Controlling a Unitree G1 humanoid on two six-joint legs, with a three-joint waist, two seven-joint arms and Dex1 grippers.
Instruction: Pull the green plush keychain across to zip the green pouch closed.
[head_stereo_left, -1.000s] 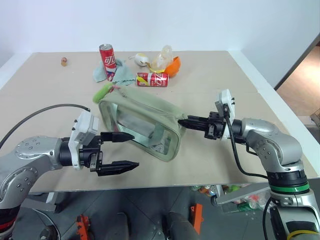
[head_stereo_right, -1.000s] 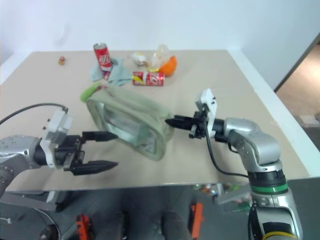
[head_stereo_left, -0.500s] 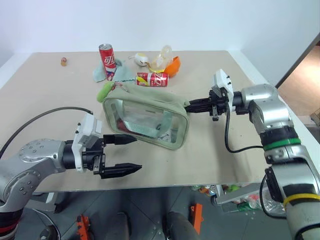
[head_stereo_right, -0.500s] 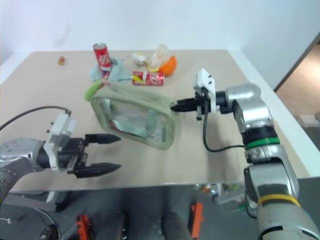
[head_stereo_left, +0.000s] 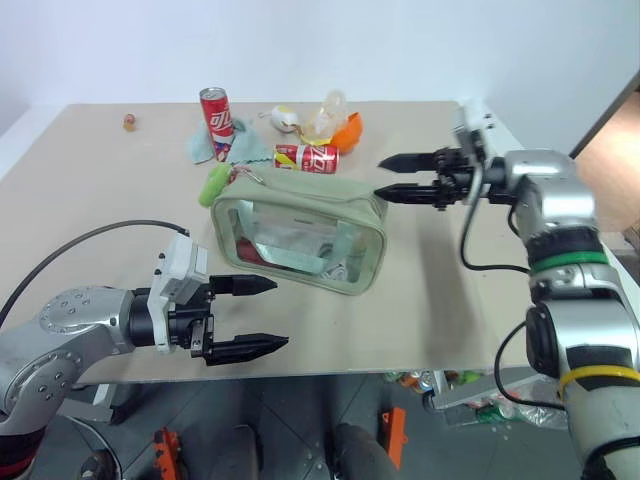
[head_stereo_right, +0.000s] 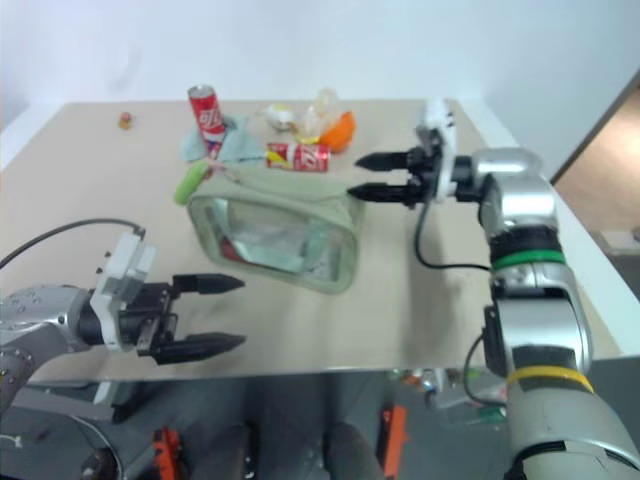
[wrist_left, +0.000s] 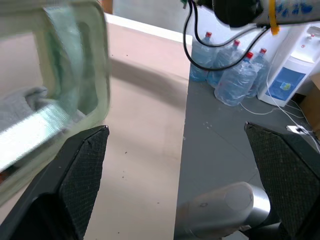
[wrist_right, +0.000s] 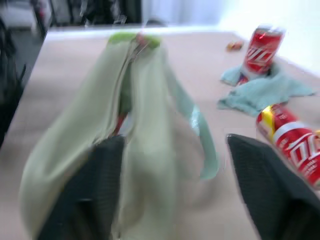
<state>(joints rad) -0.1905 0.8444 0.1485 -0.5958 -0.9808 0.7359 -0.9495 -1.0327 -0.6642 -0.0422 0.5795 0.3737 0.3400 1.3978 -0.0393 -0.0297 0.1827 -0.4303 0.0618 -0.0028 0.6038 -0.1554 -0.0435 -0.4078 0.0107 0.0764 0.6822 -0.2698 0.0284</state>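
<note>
The green pouch (head_stereo_left: 300, 235) stands on the table with its clear window side facing me; it also shows in the left wrist view as green pouch (wrist_left: 60, 75) and end-on as green pouch (wrist_right: 145, 125). The green plush keychain (head_stereo_left: 214, 185) hangs at the pouch's far left end, and the right wrist view shows the keychain (wrist_right: 132, 38) at the far tip of the zipper. My right gripper (head_stereo_left: 382, 178) is open and empty, just above and to the right of the pouch's right end. My left gripper (head_stereo_left: 278, 314) is open near the front edge, below the pouch.
At the back stand an upright red can (head_stereo_left: 216, 112), a lying red can (head_stereo_left: 305, 158), a pale teal cloth (head_stereo_left: 237, 150) and an orange object (head_stereo_left: 347, 132). Bare table (head_stereo_left: 440, 290) lies to the pouch's right. Water bottles (wrist_left: 235, 80) stand on the floor past the table edge.
My right gripper let go of the pouch's right end, opened, and rose up and away to the right. The pouch settled upright onto the table. The left gripper kept still.
</note>
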